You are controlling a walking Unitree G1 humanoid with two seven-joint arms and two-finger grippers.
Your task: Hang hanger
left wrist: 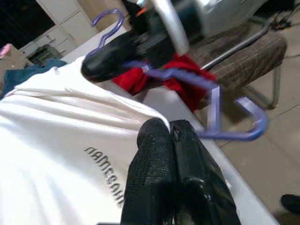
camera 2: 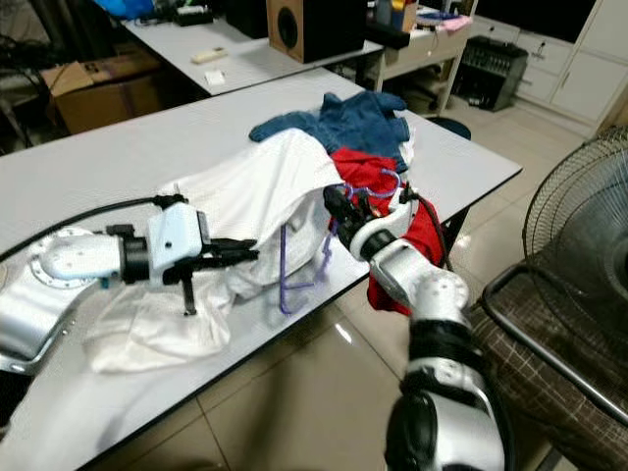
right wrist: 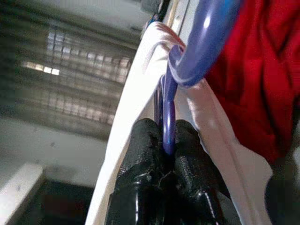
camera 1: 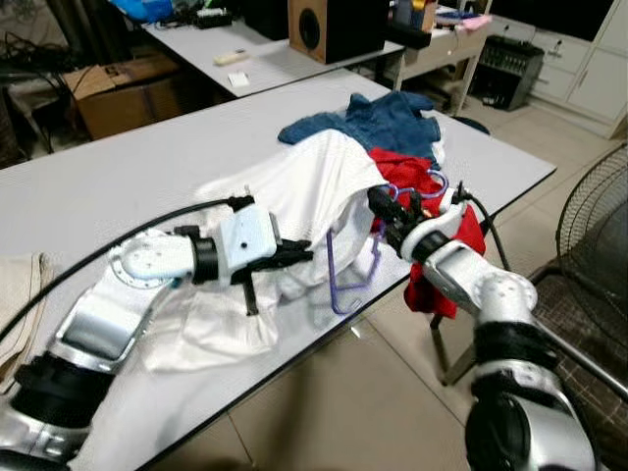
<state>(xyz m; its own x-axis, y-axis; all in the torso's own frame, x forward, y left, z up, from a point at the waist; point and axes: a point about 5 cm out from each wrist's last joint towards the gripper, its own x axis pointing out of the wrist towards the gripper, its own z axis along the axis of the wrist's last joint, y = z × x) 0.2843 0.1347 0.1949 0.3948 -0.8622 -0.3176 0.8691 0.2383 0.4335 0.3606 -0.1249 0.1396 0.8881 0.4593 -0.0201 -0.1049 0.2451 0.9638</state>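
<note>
A purple plastic hanger (camera 1: 345, 287) hangs partly over the front edge of the grey table (camera 1: 118, 167), and one end of it is tucked into a white shirt (camera 1: 314, 182). My right gripper (camera 1: 381, 208) is shut on the hanger's bar near the hook (right wrist: 206, 28), right beside the shirt's opening. My left gripper (camera 1: 297, 256) lies on the shirt with its fingers (left wrist: 161, 154) shut on a fold of the white cloth at the shirt's edge. The rest of the shirt is crumpled under my left arm.
A red garment (camera 1: 404, 169) and a blue one (camera 1: 385, 118) lie heaped behind the shirt near the table's right corner. A floor fan (camera 1: 597, 221) and a brown chair (camera 1: 574, 304) stand to the right. A speaker (camera 1: 334, 25) and a cardboard box (camera 1: 128, 88) are behind.
</note>
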